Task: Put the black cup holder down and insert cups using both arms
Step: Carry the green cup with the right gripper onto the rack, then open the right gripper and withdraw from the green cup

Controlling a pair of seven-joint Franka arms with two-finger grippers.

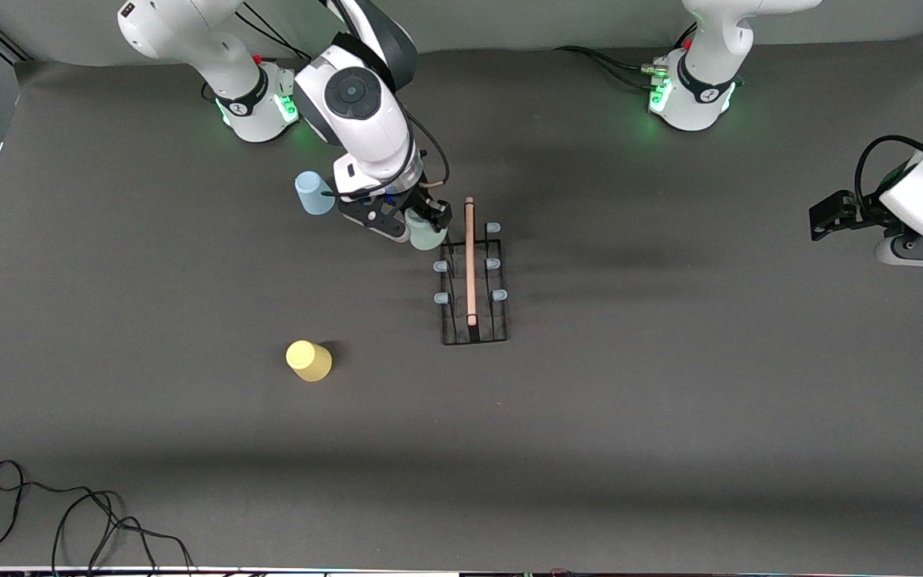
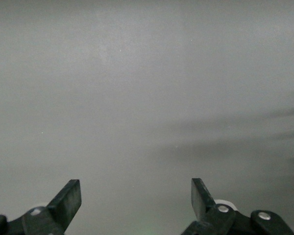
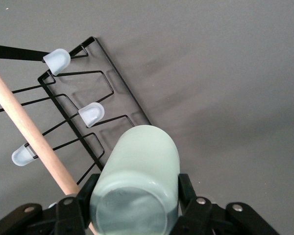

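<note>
1. My right gripper (image 1: 420, 224) is pinching the grey-green cup (image 3: 137, 183), mouth down, at the rack's (image 1: 472, 276) end nearest my bases, over the corner peg on the right arm's side. That peg is hidden under the cup, so I can't tell whether the mouth is centred on it. If it is off, the rim could catch the peg tip and the cup would tilt or pop out of my grip.

2. The rack is thin wire standing loose on the worktop (image 1: 670, 401). A sideways nudge from the cup or my fingers could slide or tip it, spoiling the alignment of every other peg.

3. The wooden handle (image 1: 469, 260) runs from 12 to 6 o'clock along the rack's middle, just beside my gripper. If I drift toward it I might knock it and drag the whole rack.

4. The blue cup (image 1: 315, 193) stands on the worktop at about 9 o'clock from my right gripper, close by the arm's wrist. Swinging back carelessly could bowl it over.

5. The yellow cup (image 1: 309, 361) stands well apart, at about 8 o'clock from the rack, nearer the front camera; little risk there.

6. My left gripper (image 2: 136, 200) waits, spread and empty, over the left arm's end of the worktop. If it joins in too early, the arms could crowd each other over the rack.
</note>
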